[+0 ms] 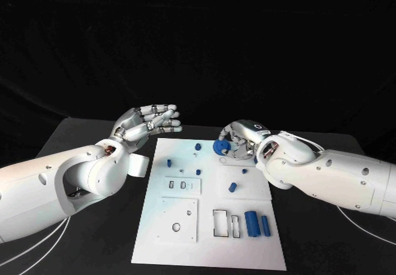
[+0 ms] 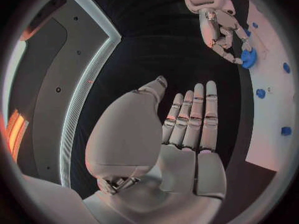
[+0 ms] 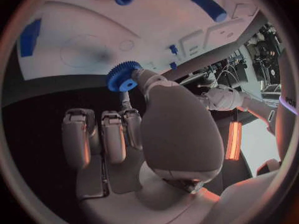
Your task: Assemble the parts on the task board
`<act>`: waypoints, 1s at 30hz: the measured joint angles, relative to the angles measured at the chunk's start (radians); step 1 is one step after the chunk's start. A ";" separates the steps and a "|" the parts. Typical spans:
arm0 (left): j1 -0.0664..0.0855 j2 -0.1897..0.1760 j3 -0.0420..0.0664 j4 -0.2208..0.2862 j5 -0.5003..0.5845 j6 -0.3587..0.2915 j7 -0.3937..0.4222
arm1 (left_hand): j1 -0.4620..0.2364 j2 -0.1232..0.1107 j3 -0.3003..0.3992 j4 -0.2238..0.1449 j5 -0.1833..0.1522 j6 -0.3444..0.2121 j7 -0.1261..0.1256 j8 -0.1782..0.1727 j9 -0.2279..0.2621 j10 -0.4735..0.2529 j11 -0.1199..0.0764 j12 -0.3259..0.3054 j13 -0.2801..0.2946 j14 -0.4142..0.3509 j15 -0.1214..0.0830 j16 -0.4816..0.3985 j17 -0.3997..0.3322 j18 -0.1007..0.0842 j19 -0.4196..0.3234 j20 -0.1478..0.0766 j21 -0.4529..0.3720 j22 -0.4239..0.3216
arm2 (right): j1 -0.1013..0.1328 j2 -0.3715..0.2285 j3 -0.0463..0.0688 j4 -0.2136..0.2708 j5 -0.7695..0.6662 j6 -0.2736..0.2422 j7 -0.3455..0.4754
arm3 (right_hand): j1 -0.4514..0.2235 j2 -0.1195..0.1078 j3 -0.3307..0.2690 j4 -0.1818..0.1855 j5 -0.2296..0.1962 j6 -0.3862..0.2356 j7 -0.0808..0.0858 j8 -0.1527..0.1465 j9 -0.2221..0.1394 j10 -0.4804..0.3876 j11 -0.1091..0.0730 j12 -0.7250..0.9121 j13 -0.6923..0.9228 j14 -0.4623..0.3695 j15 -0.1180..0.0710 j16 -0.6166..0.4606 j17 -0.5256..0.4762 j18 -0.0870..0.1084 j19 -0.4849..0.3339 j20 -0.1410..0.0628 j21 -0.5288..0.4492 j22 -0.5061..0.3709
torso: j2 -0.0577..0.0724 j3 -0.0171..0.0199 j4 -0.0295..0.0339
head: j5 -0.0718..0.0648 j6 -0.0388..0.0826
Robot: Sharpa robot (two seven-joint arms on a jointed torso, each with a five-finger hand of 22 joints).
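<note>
On the black worktop (image 1: 99,129), your right robot hand (image 1: 235,140) pinches a blue gear (image 1: 220,147) above the task board (image 1: 210,240), likely needing alignment over its peg next, while your left robot hand (image 1: 149,123) hovers released.

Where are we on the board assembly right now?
Early. Pegs already stand in the task board. In hand: the right hand pinches a blue gear at the board's far end. The left hand is open, off the board. Left: two blue cylinders still lie loose near the cutouts.
</note>
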 measured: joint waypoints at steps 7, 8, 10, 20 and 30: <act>0.000 0.003 0.000 -0.001 0.000 0.000 0.000 | 0.000 0.000 0.000 0.000 0.000 0.000 0.000 0.000 0.000 0.000 0.000 0.000 0.000 0.000 0.000 0.000 0.000 0.000 0.000 0.000 0.000 0.000 | -0.001 0.057 0.001 0.005 -0.060 -0.032 -0.016 | -0.003 -0.003 0.004 -0.003 -0.002 0.000 0.000 0.000 0.000 0.000 0.000 0.004 0.000 0.000 0.000 0.000 0.000 0.000 0.000 0.000 0.000 0.000 | 0.001 -0.0007 0.0011 | 0.001 0.000; 0.000 0.003 0.000 -0.001 0.000 0.000 0.000 | 0.000 0.000 0.000 0.000 0.000 0.000 0.000 0.000 0.000 0.000 0.000 0.000 0.000 0.000 0.000 0.000 0.000 0.000 0.000 0.000 0.000 0.000 | -0.002 0.069 0.001 -0.001 -0.066 -0.035 -0.018 | -0.003 -0.003 0.004 -0.003 -0.002 0.000 0.000 0.000 0.000 0.000 0.000 0.004 0.000 0.000 0.000 0.000 0.000 0.000 0.000 0.000 0.000 0.000 | 0.002 -0.0008 0.0011 | 0.001 0.000; 0.000 0.004 0.000 -0.001 0.000 0.001 0.000 | 0.000 0.000 0.000 0.000 0.000 0.000 0.000 0.000 0.000 0.000 0.000 0.000 0.000 0.000 0.000 0.000 0.000 0.000 0.000 0.000 0.000 0.000 | -0.005 0.086 0.001 -0.011 -0.075 -0.038 -0.022 | -0.003 -0.003 0.004 -0.003 -0.002 0.000 0.000 0.000 0.000 0.000 0.000 0.004 0.000 0.000 0.000 0.000 0.000 0.000 0.000 0.000 0.000 0.000 | 0.002 -0.0013 0.0011 | 0.002 -0.001; 0.000 0.008 0.000 -0.001 0.000 0.001 0.000 | 0.000 0.000 0.000 0.000 0.000 0.000 0.000 0.000 0.000 0.000 0.000 0.000 0.000 0.000 0.000 0.000 0.000 0.000 0.000 0.000 0.000 0.000 | -0.031 0.154 0.000 -0.054 -0.099 -0.041 -0.032 | -0.008 -0.008 0.014 -0.010 -0.005 0.000 0.000 0.000 0.000 0.000 0.000 0.004 0.000 0.004 -0.004 0.000 0.000 0.000 0.000 0.000 0.000 0.000 | 0.003 -0.0011 0.0015 | 0.005 -0.004; 0.000 0.009 0.000 -0.001 0.000 0.001 0.000 | 0.000 0.000 0.000 0.000 0.000 0.000 0.000 0.000 0.000 0.000 0.000 0.000 0.000 0.000 0.000 0.000 0.000 0.000 0.000 0.000 0.000 0.000 | -0.050 0.184 -0.001 -0.091 -0.106 -0.035 -0.038 | -0.008 -0.008 0.018 -0.012 -0.008 -0.001 -0.001 -0.003 0.000 0.000 0.000 0.004 0.000 0.004 -0.004 0.000 0.000 0.000 0.000 0.000 0.000 0.001 | 0.004 -0.0007 0.0030 | 0.009 -0.006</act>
